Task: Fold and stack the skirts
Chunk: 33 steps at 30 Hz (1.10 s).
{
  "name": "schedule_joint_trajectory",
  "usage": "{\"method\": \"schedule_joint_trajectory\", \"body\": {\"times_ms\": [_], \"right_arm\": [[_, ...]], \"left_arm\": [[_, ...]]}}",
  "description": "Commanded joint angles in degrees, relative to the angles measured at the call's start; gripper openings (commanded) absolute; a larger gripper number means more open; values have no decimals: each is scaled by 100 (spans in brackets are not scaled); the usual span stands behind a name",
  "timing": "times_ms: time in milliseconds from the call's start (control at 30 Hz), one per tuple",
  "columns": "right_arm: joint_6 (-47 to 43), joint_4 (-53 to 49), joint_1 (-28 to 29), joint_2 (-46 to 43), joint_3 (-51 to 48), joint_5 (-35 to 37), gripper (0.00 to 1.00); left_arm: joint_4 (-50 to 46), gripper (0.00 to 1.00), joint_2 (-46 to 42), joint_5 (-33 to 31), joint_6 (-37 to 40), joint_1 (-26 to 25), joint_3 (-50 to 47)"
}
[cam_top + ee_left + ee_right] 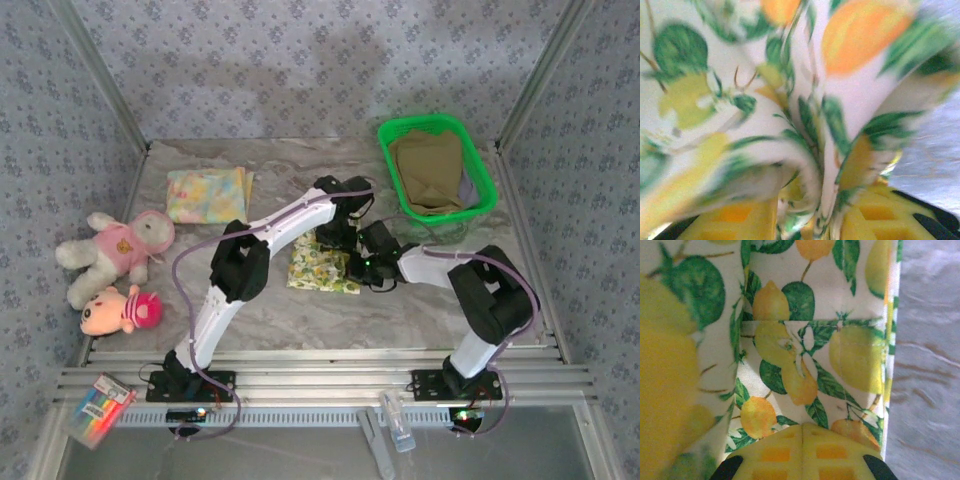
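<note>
White lemon-print cloth skirt [322,268] | left tool [807,215] part-open, skirt fold between its pads | right tool [802,440] closed over skirt, gripping nothing

Centre skirt [322,268] white, printed with yellow lemons, orange fruit, green leaves. Far-left skirt [207,193] pale yellow with pastel blotches. Far right, olive-khaki skirt [428,172] in bright green basket [437,125] - lavender skirt [470,188] beside it. Plush toy [120,245] at left pink and cream. Table [440,300] marbled grey-beige.

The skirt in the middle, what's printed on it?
The skirt has yellow lemons and green leaves on white, clearest in the right wrist view.
</note>
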Motion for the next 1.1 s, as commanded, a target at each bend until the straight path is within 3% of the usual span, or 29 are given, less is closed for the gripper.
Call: {"method": "schedule_joint_trajectory", "body": {"times_ms": [0,100,200,333,467,633,700,733,867,1067], "right_arm": [[-320,-605,13,-596,-97,539,6],[-234,-901,-31,-1249,-164,1123,12],[29,-1041,-105,-1929,-460,1496,21],[-62,-218,-320,-2448,-911,623,45],[-215,-120,-198,-2364,-827,169,65],[-169,331,140,-2055,-578,-210,73],[-186,486,286,-1828,-460,-319,86],[-200,527,364,-1697,-377,-377,98],[-314,755,707,-1252,-18,-738,100],[-537,514,1042,-655,528,-399,100]], "left_arm": [[217,42,-241,140,-19,40,504],[403,48,-622,236,13,132,455],[710,62,-1054,359,117,265,175],[1146,81,-1405,780,485,562,-313],[1241,94,-1420,1001,943,868,-623],[1256,98,-1111,910,1307,1321,-938],[1290,99,-963,1070,1517,1489,-972],[1288,99,-881,1161,1648,1551,-953],[1338,100,-595,1511,1960,1744,-829],[1488,100,-34,2152,1767,1871,-592]]}}
